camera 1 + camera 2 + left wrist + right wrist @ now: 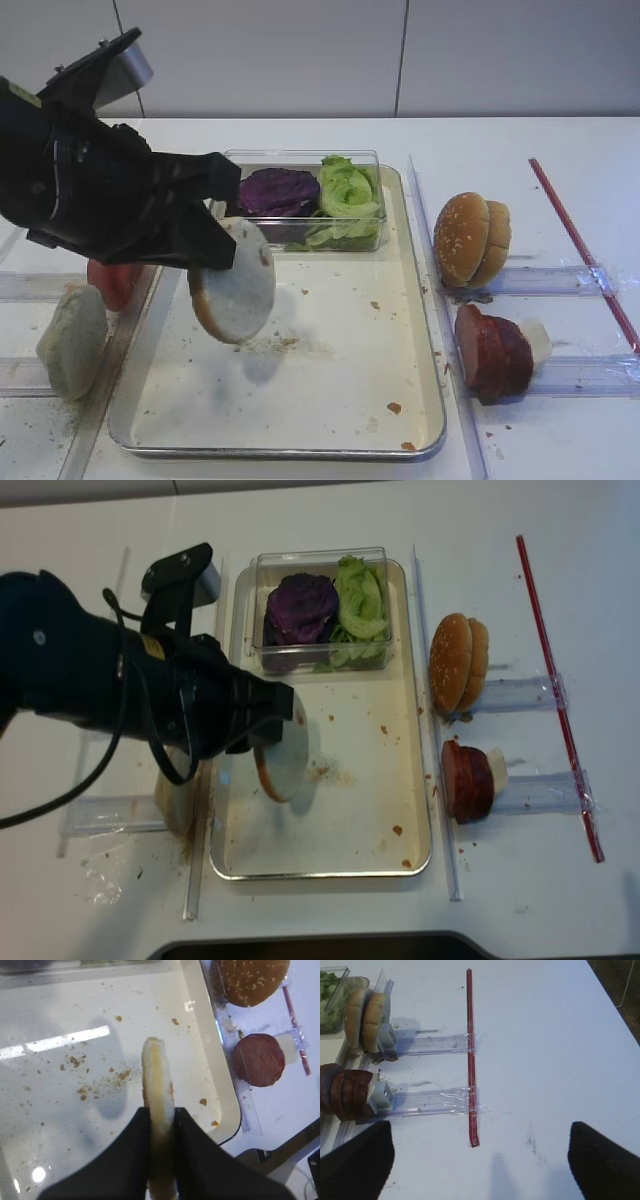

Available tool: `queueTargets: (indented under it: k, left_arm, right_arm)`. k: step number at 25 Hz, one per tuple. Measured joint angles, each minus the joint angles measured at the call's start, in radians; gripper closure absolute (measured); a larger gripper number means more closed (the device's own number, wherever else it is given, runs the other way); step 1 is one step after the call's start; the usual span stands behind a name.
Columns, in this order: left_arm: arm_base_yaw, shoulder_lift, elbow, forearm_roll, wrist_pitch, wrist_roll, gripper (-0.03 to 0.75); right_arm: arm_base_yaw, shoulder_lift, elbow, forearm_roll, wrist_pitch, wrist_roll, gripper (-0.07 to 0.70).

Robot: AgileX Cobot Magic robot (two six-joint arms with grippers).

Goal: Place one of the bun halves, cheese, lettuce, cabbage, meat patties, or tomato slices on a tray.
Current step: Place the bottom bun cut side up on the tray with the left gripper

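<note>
My left gripper (215, 250) is shut on a flat, pale bun half (235, 285), held on edge just above the left part of the silver tray (425, 400). In the left wrist view both black fingers (135, 1150) clamp the bun half (159, 1075) over the crumb-strewn floor. Purple cabbage (277, 190) and green lettuce (345, 190) sit in a clear box at the tray's back. Meat patties (493, 350) stand right of the tray, tomato slices (115, 280) left of it. My right gripper (480, 1165) is open over bare table. Cheese is beside the tomato.
Domed bun tops (470, 238) stand on a clear rail right of the tray. The cheese leans on a rail at the left. A red strip (580, 250) is taped across the right rails. Crumbs dot the tray floor.
</note>
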State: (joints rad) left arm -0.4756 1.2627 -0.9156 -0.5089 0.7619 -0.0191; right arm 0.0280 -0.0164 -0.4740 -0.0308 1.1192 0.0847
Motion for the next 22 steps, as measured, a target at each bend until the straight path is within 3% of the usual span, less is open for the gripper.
queueTargets:
  k: [9,22]
  left_arm:
    - [0.0,0.005,0.009,-0.112,-0.1,0.088,0.638]
    - [0.021,0.17,0.011,-0.321,-0.073,0.326,0.641]
  right_arm:
    - [0.0,0.0,0.0,0.0,0.0,0.004,-0.06]
    - [0.0,0.0,0.0,-0.002,0.0,0.004,-0.06]
